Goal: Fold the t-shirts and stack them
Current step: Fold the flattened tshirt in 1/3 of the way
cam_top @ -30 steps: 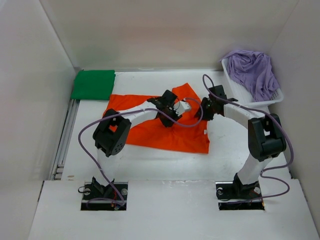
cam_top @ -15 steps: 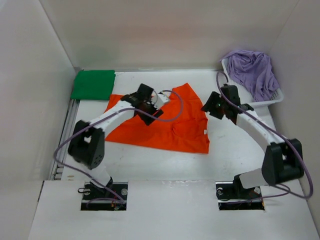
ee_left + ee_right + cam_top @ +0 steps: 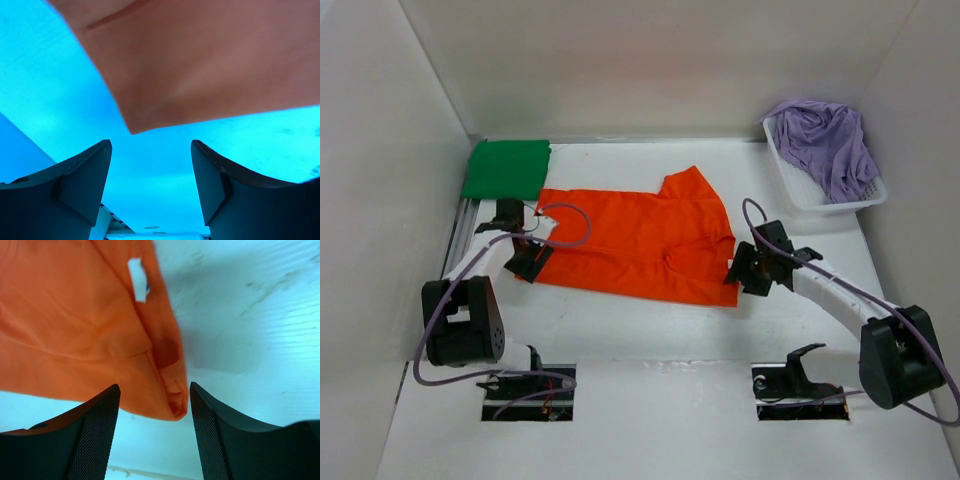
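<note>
The bright orange t-shirt [image 3: 640, 240] lies spread out flat in the middle of the table. My left gripper [image 3: 528, 258] hovers at its near left corner, open and empty; in the left wrist view [image 3: 150, 150] the shirt corner [image 3: 200, 65] lies just ahead of the fingers. My right gripper [image 3: 738, 272] is at the near right corner, open, and that corner [image 3: 170, 395] lies between the fingers [image 3: 95, 430] in the right wrist view, not pinched. A folded green t-shirt [image 3: 507, 168] sits at the back left. The lavender t-shirt [image 3: 830, 145] is bunched in the basket.
The white mesh basket [image 3: 800, 195] stands at the back right against the wall. A metal rail [image 3: 455, 250] runs along the table's left edge beside my left arm. White walls close in the left, back and right sides.
Both grippers have opened and moved apart, the left from the middle of the orange shirt and the right from its right edge, to its near corners. The shirt lies about as wide and flat as before.
</note>
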Robot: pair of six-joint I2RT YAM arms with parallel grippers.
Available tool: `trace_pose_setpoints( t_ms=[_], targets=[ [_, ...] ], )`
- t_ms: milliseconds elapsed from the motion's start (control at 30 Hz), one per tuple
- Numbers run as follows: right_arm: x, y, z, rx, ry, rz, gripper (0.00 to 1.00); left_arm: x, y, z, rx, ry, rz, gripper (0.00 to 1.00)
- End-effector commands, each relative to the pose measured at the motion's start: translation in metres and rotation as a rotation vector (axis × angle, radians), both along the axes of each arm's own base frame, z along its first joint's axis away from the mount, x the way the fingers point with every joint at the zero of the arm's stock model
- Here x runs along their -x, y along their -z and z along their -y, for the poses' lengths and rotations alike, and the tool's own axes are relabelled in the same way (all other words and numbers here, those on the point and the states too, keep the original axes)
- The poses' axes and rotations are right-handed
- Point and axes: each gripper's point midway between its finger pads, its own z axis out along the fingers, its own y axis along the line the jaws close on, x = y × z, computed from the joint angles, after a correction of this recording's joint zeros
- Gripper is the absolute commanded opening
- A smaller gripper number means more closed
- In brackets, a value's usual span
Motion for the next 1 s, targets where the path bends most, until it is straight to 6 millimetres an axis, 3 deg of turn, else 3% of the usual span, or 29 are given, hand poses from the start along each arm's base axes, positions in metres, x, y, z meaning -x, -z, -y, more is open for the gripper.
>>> trace_pose_setpoints(
  t_ms=[0, 167, 333, 400, 467, 600, 667, 833, 967],
  targets=[
    [0.006, -0.001, -0.017, -0.049, -0.026, -0.008, 0.62, -0.018, 0.004, -0.015, 0.016, -0.087, 0.049, 0.63],
    [0.009, 0.013, -0.025, -0.043, -0.055, -0.058, 0.62, -0.033, 0.022, -0.027, 0.035, -0.167, 0.036, 0.62],
    [0.018, 0.024, -0.021, -0.031, -0.054, -0.086, 0.62, -0.045, 0.026, -0.022, 0.069, -0.189, 0.019, 0.61],
    [0.022, 0.028, -0.02, -0.031, -0.055, -0.096, 0.59, -0.044, 0.028, -0.019, 0.085, -0.195, 0.005, 0.55],
    [0.023, 0.03, -0.022, -0.042, -0.059, -0.099, 0.51, -0.041, 0.03, -0.011, 0.119, -0.191, -0.016, 0.41],
    [0.025, 0.03, -0.023, -0.05, -0.064, -0.107, 0.16, -0.028, 0.032, 0.003, 0.197, -0.205, -0.064, 0.1],
    [0.027, 0.025, -0.023, -0.055, -0.058, -0.097, 0.07, -0.018, 0.027, 0.003, 0.224, -0.225, -0.075, 0.03],
    [0.045, 0.015, -0.014, -0.052, -0.045, -0.098, 0.03, 0.014, 0.008, -0.009, 0.238, -0.263, -0.08, 0.0],
    [0.055, 0.003, -0.02, -0.069, -0.047, -0.119, 0.04, 0.043, -0.009, -0.008, 0.218, -0.24, -0.103, 0.0]
  ],
)
